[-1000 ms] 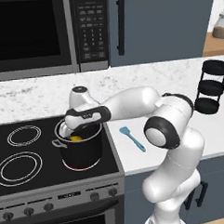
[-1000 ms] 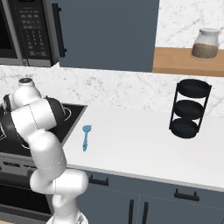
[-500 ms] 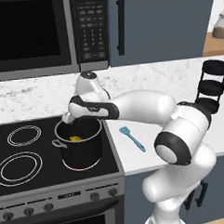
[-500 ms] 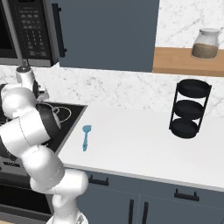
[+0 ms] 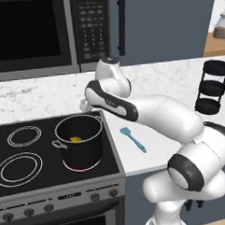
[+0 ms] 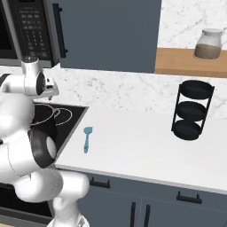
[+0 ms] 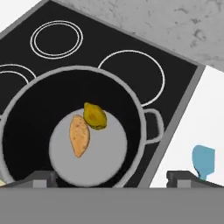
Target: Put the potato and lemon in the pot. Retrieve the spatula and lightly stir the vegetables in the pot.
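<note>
Dark grey, the pot [image 5: 80, 141] stands on the front right burner of the stove [image 5: 23, 156]. On its pale bottom lie the lemon [image 7: 95, 116] and the orange-brown potato [image 7: 79, 135], touching each other. The end effector [image 7: 111, 177] hangs above the pot, looking straight down into it, its finger tips [image 7: 40, 176] spread wide apart with nothing between them. The light-blue spatula [image 5: 132, 139] lies flat on the white tabletop [image 6: 142, 146] just right of the stove, apart from the pot and off to the end effector's side. A black three-tier rack [image 6: 191, 110] stands farther right.
</note>
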